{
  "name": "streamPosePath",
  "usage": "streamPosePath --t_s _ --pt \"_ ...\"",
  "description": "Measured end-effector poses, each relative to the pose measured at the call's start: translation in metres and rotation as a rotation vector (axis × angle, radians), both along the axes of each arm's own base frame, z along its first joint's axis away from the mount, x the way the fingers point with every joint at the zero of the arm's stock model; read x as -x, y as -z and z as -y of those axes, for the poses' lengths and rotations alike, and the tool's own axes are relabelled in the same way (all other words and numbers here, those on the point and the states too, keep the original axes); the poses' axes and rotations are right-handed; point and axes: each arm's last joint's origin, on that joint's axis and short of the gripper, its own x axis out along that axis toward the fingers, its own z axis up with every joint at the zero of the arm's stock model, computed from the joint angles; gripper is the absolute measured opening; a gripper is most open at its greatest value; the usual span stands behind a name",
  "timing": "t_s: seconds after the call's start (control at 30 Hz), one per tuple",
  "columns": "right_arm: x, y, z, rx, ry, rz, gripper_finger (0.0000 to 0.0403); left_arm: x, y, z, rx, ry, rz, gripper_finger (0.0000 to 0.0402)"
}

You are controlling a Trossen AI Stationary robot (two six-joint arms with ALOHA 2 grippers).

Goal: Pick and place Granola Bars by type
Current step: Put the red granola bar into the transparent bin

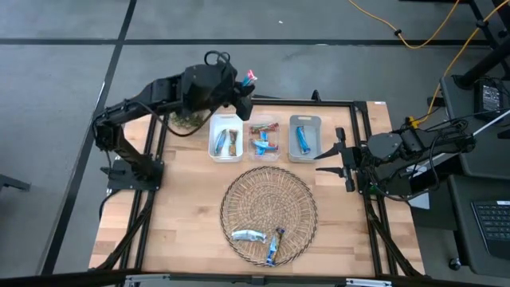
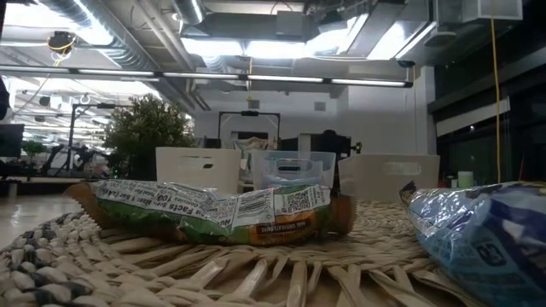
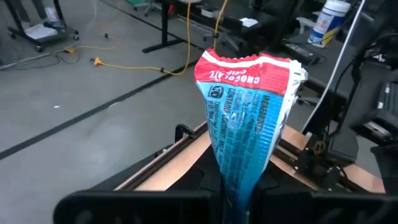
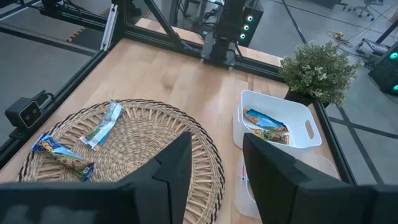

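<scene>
I've got the left gripper (image 1: 245, 89) pinched on a blue-and-red granola bar (image 3: 249, 118) up above the far table edge behind the bins (image 1: 225, 137), while my right gripper (image 1: 335, 162) waits partly open beside the basket (image 1: 268, 209).

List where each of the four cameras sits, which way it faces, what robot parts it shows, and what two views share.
High view: overhead, straight down; both arms, left pincer above the bins, right pincer at the table's right edge.
Low view: at tabletop level, across the wicker tray; no robot parts.
Left wrist view: past its own fingers, clamped on a blue-and-red bar.
Right wrist view: across the table; own open fingers.
Shared: high and right wrist views both show the white bin.
</scene>
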Motion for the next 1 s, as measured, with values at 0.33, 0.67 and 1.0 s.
streamPosePath --t_s 0.33,0.67,1.0 --pt "0.000 0.000 0.000 0.003 -0.001 -0.003 0.0147 -0.065 0.067 -0.046 0.124 0.073 -0.191 0.0014" --pt "0.000 0.000 0.000 0.002 0.000 -0.005 0.0147 -0.122 0.177 -0.082 0.319 0.174 -0.510 0.0014" --pt "0.000 0.001 0.000 0.005 -0.001 -0.008 0.0147 -0.123 0.185 -0.090 0.309 0.127 -0.534 0.0058"
